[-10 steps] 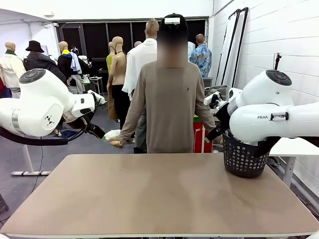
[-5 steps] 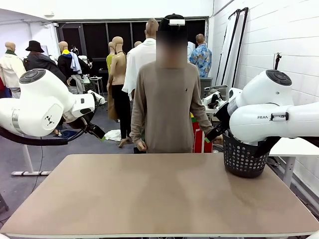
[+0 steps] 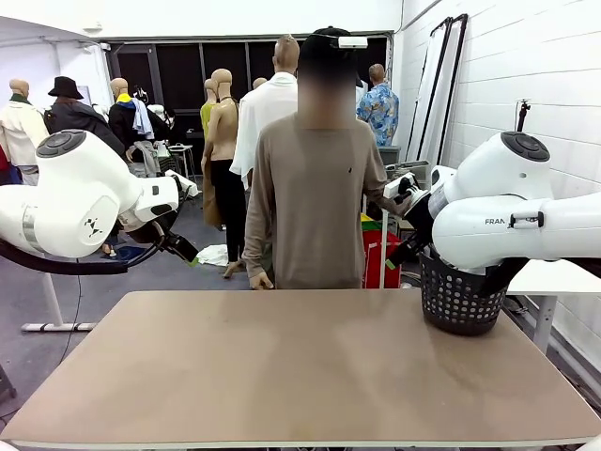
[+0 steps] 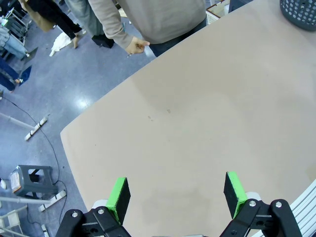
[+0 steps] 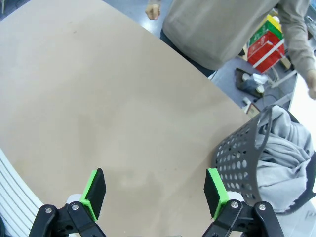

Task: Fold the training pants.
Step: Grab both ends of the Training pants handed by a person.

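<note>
- The training pants (image 5: 286, 155) lie bunched inside a black perforated basket (image 3: 458, 303). The right wrist view shows their light grey cloth heaped within it and up against the rim.
- The basket stands on the worktop (image 3: 300, 366) at its far right corner, partly behind the right arm's white elbow in the front view.
- The right gripper (image 5: 154, 190) hangs above the worktop with its jaws spread wide and nothing between the green pads (image 5: 94, 191). The basket sits just beside its one finger in the wrist view, apart from it.
- The left gripper (image 4: 176, 191) hangs over the worktop's left part, near the near edge. Its jaws are also wide apart and it grips nothing; bare beige surface shows between the fingers (image 4: 233, 190).
- A person (image 3: 316, 202) in a beige-brown sweater stands at the far edge, near its middle.
- One hand (image 3: 260, 280) of the person hangs at the far edge, loosely curled, just off the worktop.
- The other arm is raised toward the right side, beyond the basket; its hand (image 5: 311, 84) is blurred at the edge of the right wrist view.
</note>
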